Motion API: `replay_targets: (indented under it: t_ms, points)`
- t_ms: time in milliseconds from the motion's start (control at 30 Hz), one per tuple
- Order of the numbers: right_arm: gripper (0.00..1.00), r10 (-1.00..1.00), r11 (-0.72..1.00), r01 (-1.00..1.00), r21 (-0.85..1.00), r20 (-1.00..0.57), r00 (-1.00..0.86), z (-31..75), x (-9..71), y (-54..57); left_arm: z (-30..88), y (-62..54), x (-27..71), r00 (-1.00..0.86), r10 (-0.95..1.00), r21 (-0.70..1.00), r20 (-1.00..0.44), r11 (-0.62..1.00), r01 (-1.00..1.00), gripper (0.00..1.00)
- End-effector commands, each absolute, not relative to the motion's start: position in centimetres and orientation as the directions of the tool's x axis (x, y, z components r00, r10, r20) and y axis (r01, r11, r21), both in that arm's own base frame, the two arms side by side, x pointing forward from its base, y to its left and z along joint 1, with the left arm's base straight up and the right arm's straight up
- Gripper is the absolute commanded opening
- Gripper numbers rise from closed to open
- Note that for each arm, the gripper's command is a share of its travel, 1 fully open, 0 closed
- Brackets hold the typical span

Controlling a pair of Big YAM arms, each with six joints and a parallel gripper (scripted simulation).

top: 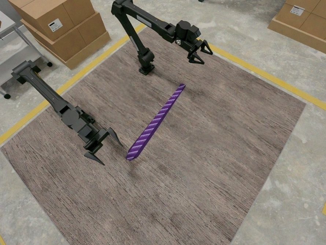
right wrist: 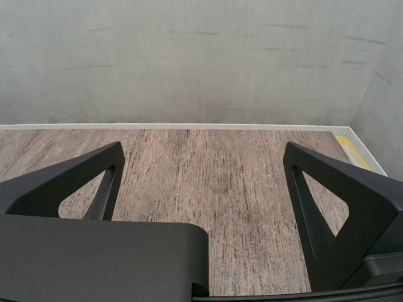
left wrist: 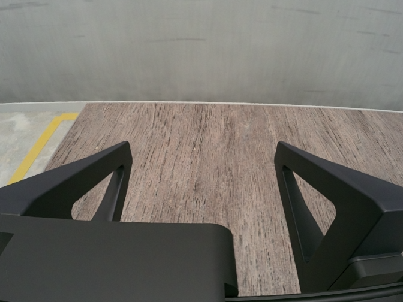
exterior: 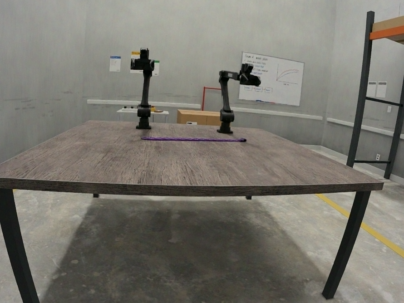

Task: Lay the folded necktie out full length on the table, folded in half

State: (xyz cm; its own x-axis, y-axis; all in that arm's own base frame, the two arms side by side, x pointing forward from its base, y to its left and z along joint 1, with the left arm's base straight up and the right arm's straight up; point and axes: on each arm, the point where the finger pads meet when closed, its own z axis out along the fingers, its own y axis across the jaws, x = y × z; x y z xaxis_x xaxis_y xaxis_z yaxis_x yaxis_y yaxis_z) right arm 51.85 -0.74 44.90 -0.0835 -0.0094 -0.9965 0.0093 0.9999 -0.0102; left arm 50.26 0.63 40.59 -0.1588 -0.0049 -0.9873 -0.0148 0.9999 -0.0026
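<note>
The purple striped necktie lies on the table in one long, roughly straight strip. Its wider end is at the lower left in the top view. Its narrower end, at the upper right there, shows as a small low loop in the exterior view. A darker strip runs along one side, with the layers roughly lined up. My left gripper is open and empty, raised beyond the narrower end. My right gripper is open and empty, raised near the wider end. Neither touches the tie.
The arm bases stand along the back table edge in the exterior view, behind the tie. The tie lies well inside the table's edges. Cardboard boxes and a wheeled cart stand off the table. A rack stands at the right.
</note>
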Motion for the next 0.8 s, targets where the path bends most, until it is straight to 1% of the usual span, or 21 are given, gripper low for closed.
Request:
replay_targets:
  t_ms: [0, 200, 400, 767]
  points:
    - [1.00, 0.001, 1.000, -0.001, 0.001, -1.000, -0.021, 48.1, 52.1, 0.0, 46.7, 0.1, 51.6, -0.048, 0.000, 0.000, -0.999, 1.000, -0.004, 0.90]
    - [1.00, 0.001, 1.000, -0.001, 0.001, -1.000, -0.021, 48.1, 52.1, 0.0, 47.4, 0.0, 51.9, -0.035, 0.000, 0.000, -0.999, 1.000, -0.002, 0.94]
    - [1.00, 0.001, 1.000, -0.001, 0.001, -1.000, -0.021, 48.1, 52.1, 0.0, 47.9, 0.0, 52.1, -0.025, 0.001, 0.001, -1.000, 1.000, -0.001, 1.00]
    - [1.00, 0.001, 1.000, -0.001, 0.001, -1.000, -0.021, 48.1, 52.1, 0.0, 47.9, 0.0, 52.1, -0.025, 0.001, 0.001, -1.000, 1.000, -0.001, 1.00]
